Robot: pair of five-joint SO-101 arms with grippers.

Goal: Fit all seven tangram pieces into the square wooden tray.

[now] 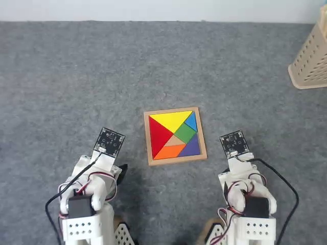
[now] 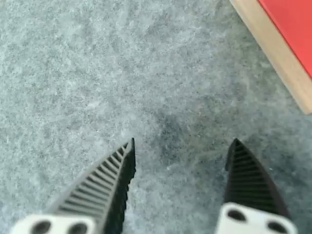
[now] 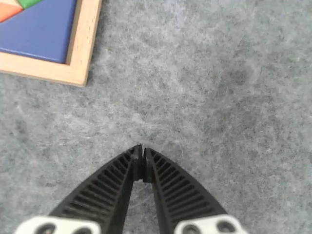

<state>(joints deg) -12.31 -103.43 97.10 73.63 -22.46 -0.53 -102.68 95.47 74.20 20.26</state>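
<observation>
Starting from the arms, the left claw (image 2: 184,142) hangs just above the grey mat (image 2: 97,73) with its two fingers spread apart and nothing between them. The right claw (image 3: 143,150) is pressed closed, tip against tip, and it also carries nothing.

Ahead of both claws, toward the space between them, lies the tray (image 1: 176,156). Its wooden rim is near the left claw on that claw's inner side, and one corner of it is ahead of the right claw. Neither claw touches it.

Inside the tray I count seven pieces: a yellow triangle (image 1: 169,121), a red triangle (image 1: 158,135), a small blue triangle (image 1: 191,121), a green square (image 1: 185,132), a small tan triangle (image 1: 176,140), an orange piece (image 1: 168,151) and a purple triangle (image 1: 192,148). They lie flat, edge against edge, and fill the square. So I judge the task as done, with nothing left to place.

For moving, the raised rim is the only edge close to the claws, and a strip of bare mat separates it from each of them. Beyond the tray the mat runs wide and open. Far ahead of the right claw, on its outer side, a beige basket (image 1: 310,56) stands well apart.
</observation>
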